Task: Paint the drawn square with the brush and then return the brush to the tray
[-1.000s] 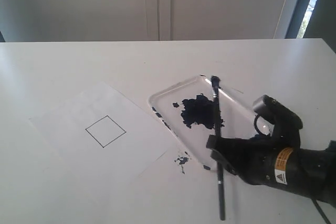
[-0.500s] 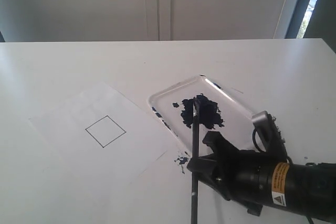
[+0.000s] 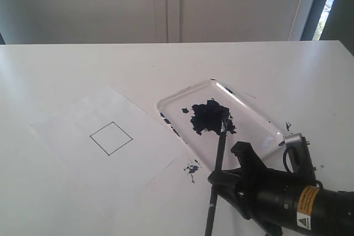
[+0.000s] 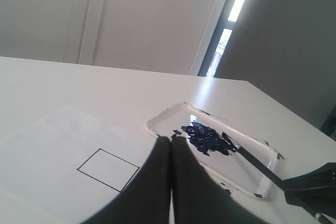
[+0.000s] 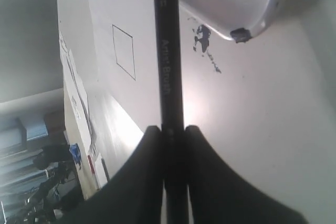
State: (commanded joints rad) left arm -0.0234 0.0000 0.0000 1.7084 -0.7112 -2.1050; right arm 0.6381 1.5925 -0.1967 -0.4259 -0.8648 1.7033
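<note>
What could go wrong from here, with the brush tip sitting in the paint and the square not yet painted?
1. The brush is loading from the paint blot. On the way over the paper sheet to the blank drawn square it may drip. The flecks beside the tray suggest this.
2. The right pincer grips the thin handle about midway. Under pressure the tip could pivot and smear past the outline.

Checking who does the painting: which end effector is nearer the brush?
Right. The right end effector grips the brush handle; the left end effector is shut, apart from it.
</note>
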